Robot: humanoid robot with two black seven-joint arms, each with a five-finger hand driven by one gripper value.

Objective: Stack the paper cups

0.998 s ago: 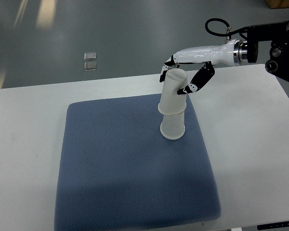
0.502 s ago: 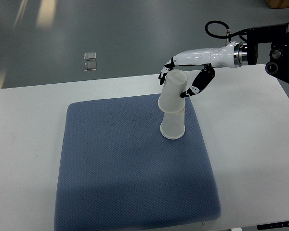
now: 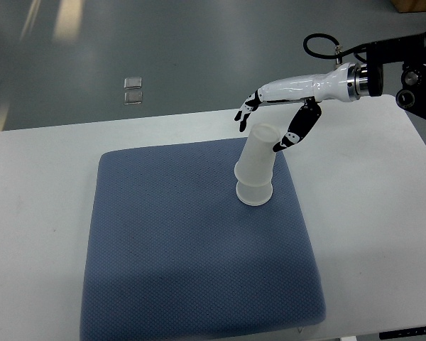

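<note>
2 paper cups are seen nested mouth-down near the right edge of a blue mat point(image 3: 184, 249) laid on a white table point(image 3: 35, 185): the lower cup point(image 3: 255, 192) is stood on the mat, and the upper cup point(image 3: 259, 150) is fitted over it, tilted toward the far right. The right hand point(image 3: 270, 121) is held just above and behind the upper cup, fingers point(image 3: 246, 114) spread and thumb dropped beside it, nothing gripped
</note>
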